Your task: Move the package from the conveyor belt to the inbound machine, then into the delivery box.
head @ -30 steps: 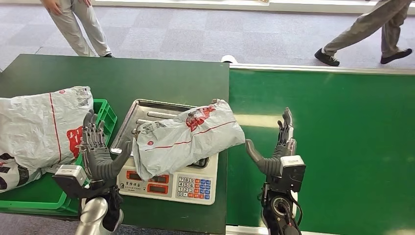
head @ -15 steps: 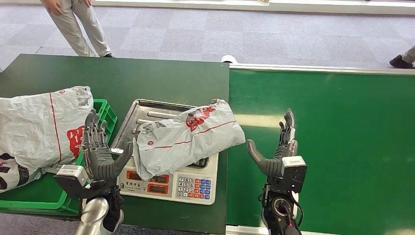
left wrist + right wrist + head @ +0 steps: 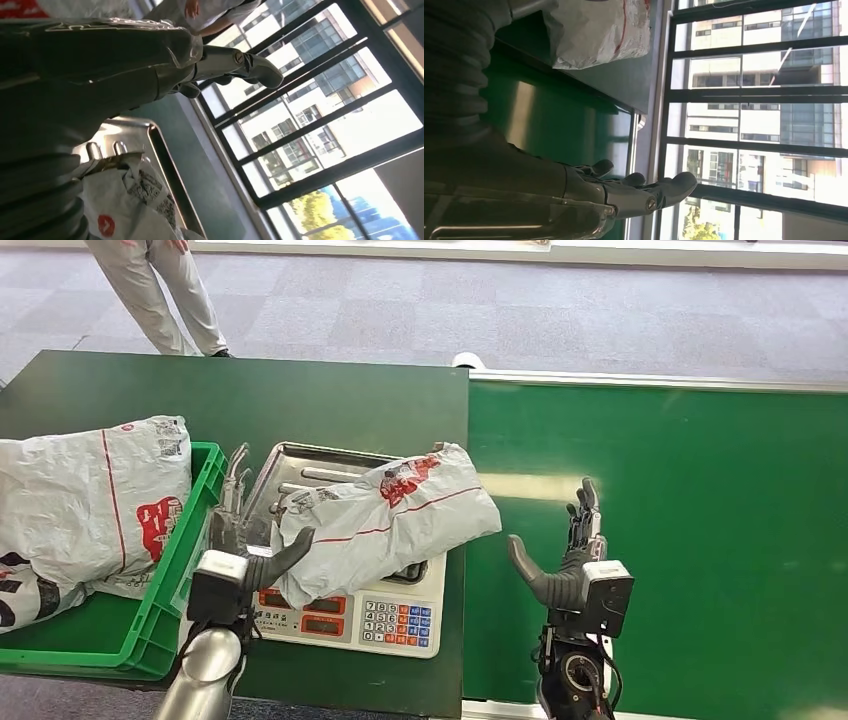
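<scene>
A grey plastic package with red print lies across the metal tray of the scale, the inbound machine; it also shows in the left wrist view and the right wrist view. My left hand stands at the package's left end, fingers upright and spread, thumb above the bag. My right hand hovers open above the green conveyor belt, a short gap right of the package. A green delivery box sits left of the scale.
Another large grey package lies in the green box. The scale's keypad and display face me at the table's front edge. A person's legs stand beyond the dark green table.
My left hand has moved right, from over the green box's edge to the package's left end, thumb now over it. My right hand sank slightly. A walking person left the far right.
</scene>
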`<act>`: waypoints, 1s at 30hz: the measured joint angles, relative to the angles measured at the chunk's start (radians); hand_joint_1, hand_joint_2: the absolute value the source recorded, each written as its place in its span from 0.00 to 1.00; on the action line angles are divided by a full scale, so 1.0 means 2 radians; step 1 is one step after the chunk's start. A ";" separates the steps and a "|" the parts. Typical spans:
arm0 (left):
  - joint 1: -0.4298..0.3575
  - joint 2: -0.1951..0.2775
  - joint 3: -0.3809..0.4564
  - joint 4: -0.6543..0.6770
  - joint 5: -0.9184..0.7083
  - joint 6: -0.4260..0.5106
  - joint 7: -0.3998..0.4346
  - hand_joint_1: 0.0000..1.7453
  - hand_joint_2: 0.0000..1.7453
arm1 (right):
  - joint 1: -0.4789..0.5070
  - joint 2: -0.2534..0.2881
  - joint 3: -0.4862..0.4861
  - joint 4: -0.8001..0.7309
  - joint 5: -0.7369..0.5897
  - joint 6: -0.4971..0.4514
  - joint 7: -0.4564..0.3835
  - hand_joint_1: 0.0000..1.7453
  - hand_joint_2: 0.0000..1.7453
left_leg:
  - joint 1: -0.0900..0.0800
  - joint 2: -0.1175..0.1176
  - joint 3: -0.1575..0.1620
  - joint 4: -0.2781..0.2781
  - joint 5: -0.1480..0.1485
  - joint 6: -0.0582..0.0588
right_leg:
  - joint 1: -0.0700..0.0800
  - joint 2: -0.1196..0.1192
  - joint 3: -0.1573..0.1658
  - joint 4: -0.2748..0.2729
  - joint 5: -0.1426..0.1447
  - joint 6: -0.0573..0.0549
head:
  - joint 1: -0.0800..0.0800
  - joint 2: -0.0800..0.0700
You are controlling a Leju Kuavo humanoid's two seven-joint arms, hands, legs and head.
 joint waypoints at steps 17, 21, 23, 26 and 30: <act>-0.090 0.064 -0.055 0.013 -0.271 -0.094 0.163 0.00 1.00 | 0.011 0.003 -0.029 -0.001 0.025 0.028 0.017 0.00 1.00 | 0.000 0.000 0.000 0.000 0.000 0.000 | 0.000 0.000 0.000 0.000 0.000 0.000 | 0.000 0.000; -0.099 0.070 -0.072 0.026 -0.309 -0.106 0.191 0.00 1.00 | 0.019 0.003 -0.038 -0.006 0.030 0.031 0.020 0.00 1.00 | 0.000 0.000 0.000 0.000 0.000 0.000 | 0.000 0.000 0.000 0.000 0.000 0.000 | 0.000 0.000; -0.102 0.072 -0.077 0.030 -0.319 -0.110 0.199 0.00 1.00 | 0.021 0.004 -0.041 -0.008 0.031 0.032 0.022 0.00 1.00 | 0.000 0.000 0.000 0.000 0.000 0.000 | 0.000 0.000 0.000 0.000 0.000 0.000 | 0.000 0.000; -0.104 0.074 -0.082 0.036 -0.339 -0.130 0.211 0.00 1.00 | 0.024 0.005 -0.045 -0.012 0.037 0.036 0.024 0.00 1.00 | 0.000 0.000 0.000 0.000 0.000 0.000 | 0.000 0.000 0.000 0.000 0.000 0.000 | 0.000 0.000; -0.103 0.075 -0.086 0.040 -0.341 -0.161 0.208 0.00 1.00 | 0.026 0.006 -0.049 -0.015 0.041 0.039 0.026 0.00 1.00 | 0.000 0.000 0.000 0.000 0.000 0.000 | 0.000 0.000 0.000 0.000 0.000 0.000 | 0.000 0.000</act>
